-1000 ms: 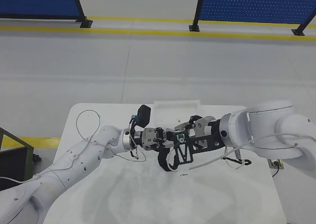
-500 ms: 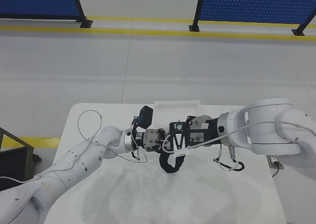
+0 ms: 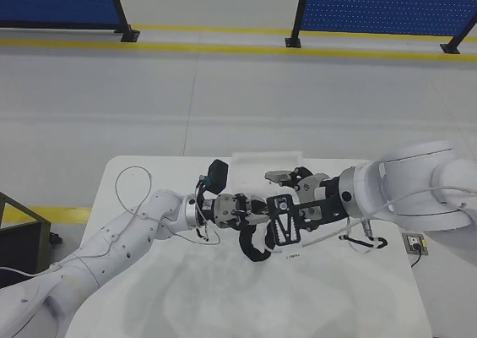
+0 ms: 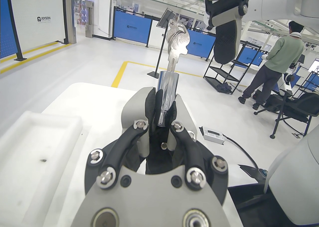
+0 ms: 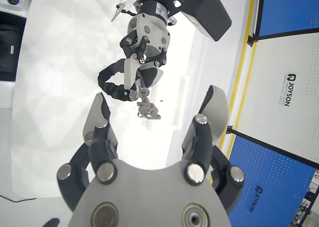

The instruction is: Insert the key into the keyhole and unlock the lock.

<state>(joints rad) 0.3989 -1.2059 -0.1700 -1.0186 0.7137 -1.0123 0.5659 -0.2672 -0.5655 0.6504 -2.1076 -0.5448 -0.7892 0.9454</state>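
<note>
Print in view!
White panel [image 4: 30, 6] carries a logo [image 4: 39, 19] with JOYSON and smaller lettering beneath, the blue panels [image 4: 139, 34] JOYSON too; the wrist label [image 5: 159, 10] is too small to read.

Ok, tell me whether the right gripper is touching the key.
Apart. The right wrist view shows the right gripper open, with a clear gap either side of the key sitting in the lock.

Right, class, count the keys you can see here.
2. One key stands in the lock; the second key hangs from its ring. Others may be hidden behind them.
</note>
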